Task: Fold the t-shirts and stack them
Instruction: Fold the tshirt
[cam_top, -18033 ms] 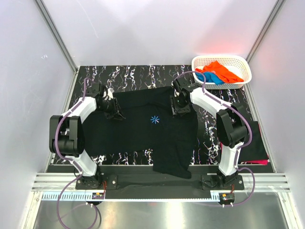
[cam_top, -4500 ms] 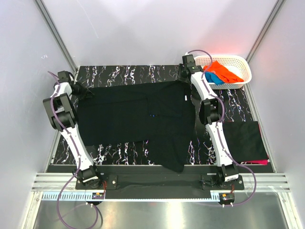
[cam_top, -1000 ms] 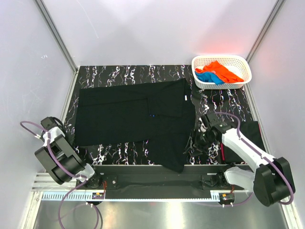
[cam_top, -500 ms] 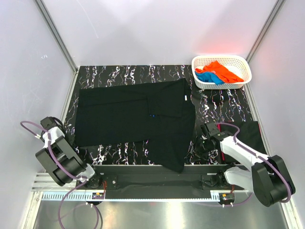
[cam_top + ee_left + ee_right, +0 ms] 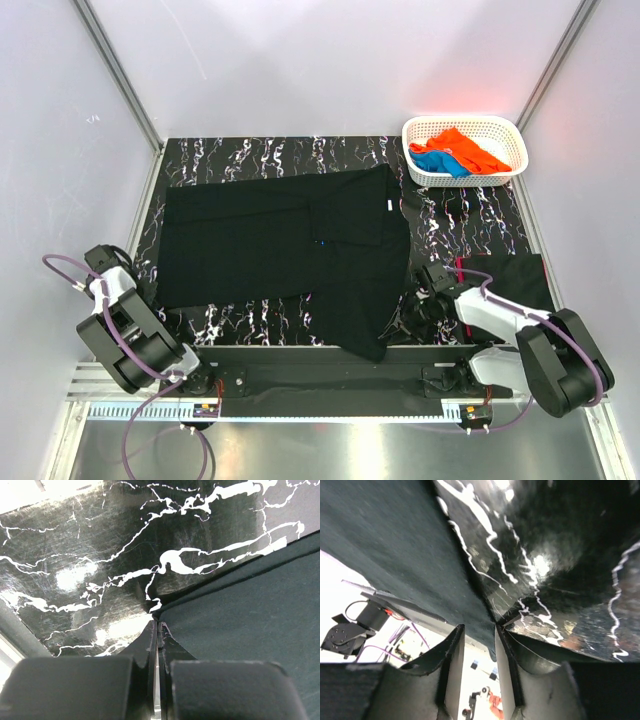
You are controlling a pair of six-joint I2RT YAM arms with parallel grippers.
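Note:
A large black t-shirt lies spread flat over the marble table, and its near right part hangs over the front edge. My left gripper sits at the shirt's near left corner. In the left wrist view that gripper is shut, with the corner of the cloth pinched at its tips. My right gripper is low by the shirt's right hem. Seen from the right wrist, it is open, and the edge of the black cloth hangs between the fingers.
A white basket at the back right holds an orange shirt and a blue shirt. A folded black shirt lies at the right edge on a magenta one. The grey walls stand close on both sides.
My right gripper has slid toward the front edge and left, up to the shirt's hanging hem, while its fingers narrowed. The left arm has stayed still.

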